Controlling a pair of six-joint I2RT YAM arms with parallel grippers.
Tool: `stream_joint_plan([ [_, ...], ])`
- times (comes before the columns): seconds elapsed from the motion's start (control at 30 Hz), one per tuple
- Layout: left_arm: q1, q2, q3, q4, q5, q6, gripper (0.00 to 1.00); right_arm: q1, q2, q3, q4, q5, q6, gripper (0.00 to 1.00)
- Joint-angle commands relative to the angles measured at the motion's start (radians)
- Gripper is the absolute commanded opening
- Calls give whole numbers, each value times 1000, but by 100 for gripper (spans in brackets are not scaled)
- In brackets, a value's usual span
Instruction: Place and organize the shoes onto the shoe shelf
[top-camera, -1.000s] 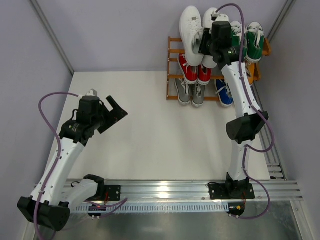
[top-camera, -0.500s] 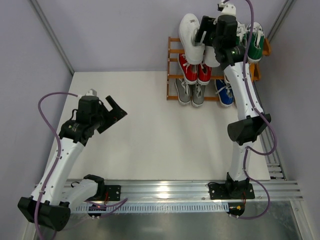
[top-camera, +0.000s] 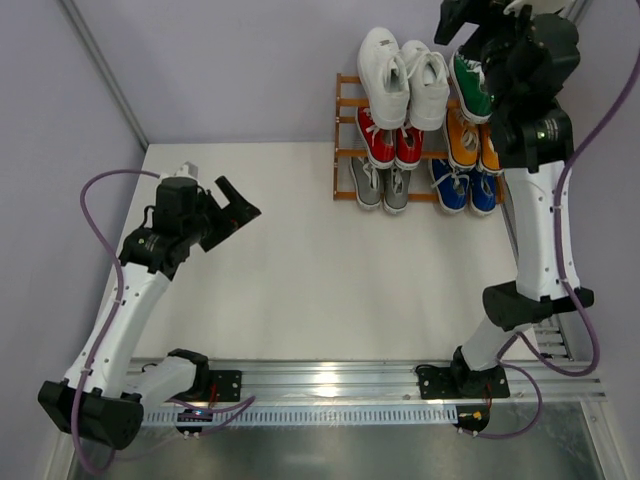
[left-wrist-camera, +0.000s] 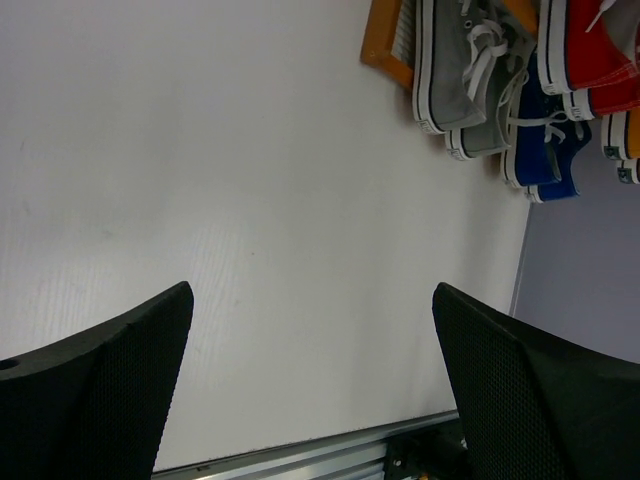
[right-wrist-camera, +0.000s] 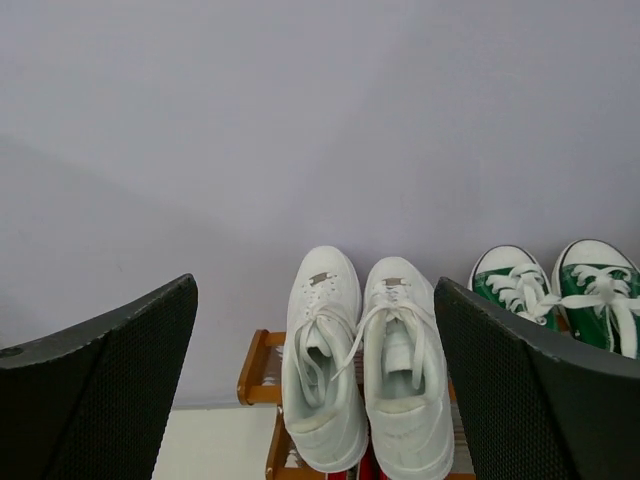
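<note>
The shoe shelf (top-camera: 345, 140) stands at the back of the table against the wall. On its top tier a white pair (top-camera: 405, 70) lies beside a green pair (top-camera: 470, 90). Red (top-camera: 390, 140) and orange (top-camera: 470, 145) pairs fill the middle tier, and grey (top-camera: 380, 183) and blue (top-camera: 460, 187) pairs the bottom. My right gripper (top-camera: 470, 18) hangs open high above the top tier, holding nothing. Its wrist view faces the back wall, with the white pair (right-wrist-camera: 365, 380) and the green pair (right-wrist-camera: 560, 295) low in the picture. My left gripper (top-camera: 235, 210) is open and empty over the left of the table.
The white tabletop (top-camera: 300, 260) lies between the arms. Grey walls close in on the left, the back and the right. An aluminium rail (top-camera: 340, 380) carries both arm bases at the near edge. The left wrist view shows the grey shoes (left-wrist-camera: 460, 80) and blue shoes (left-wrist-camera: 545, 150).
My right gripper has opened, let go of the white shoe on the top tier, and risen up and to the right. The left arm has shifted slightly.
</note>
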Motion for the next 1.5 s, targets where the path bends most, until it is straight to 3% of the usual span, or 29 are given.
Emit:
stream_joint_plan([
  [0.0,8,42,65,142,110,20,100,3,-110,-93,-7,42,-44,100],
  [0.17,8,97,116,280,243,34,100,5,-319,-375,-102,79,-101,100],
  [0.37,8,97,154,265,216,106,99,5,-496,-605,-285,35,-63,100],
  [0.63,8,121,278,120,130,215,100,3,-579,-673,-562,-191,46,100],
  [0.8,0,148,341,95,108,226,100,5,-573,-663,-572,-263,46,100],
  [0.93,0,198,363,200,188,244,100,5,-562,-653,-552,-254,40,100],
  [1.07,0,365,473,430,282,174,100,5,-549,-623,-546,-243,2,100],
  [1.27,0,673,823,497,217,117,100,6,-576,-655,-535,-235,-8,100],
  [1.4,0,966,1063,709,304,-113,100,3,-663,-782,-419,-235,23,100],
  [1.47,-5,1069,1145,915,332,-295,100,5,-720,-857,-365,-220,44,100],
])
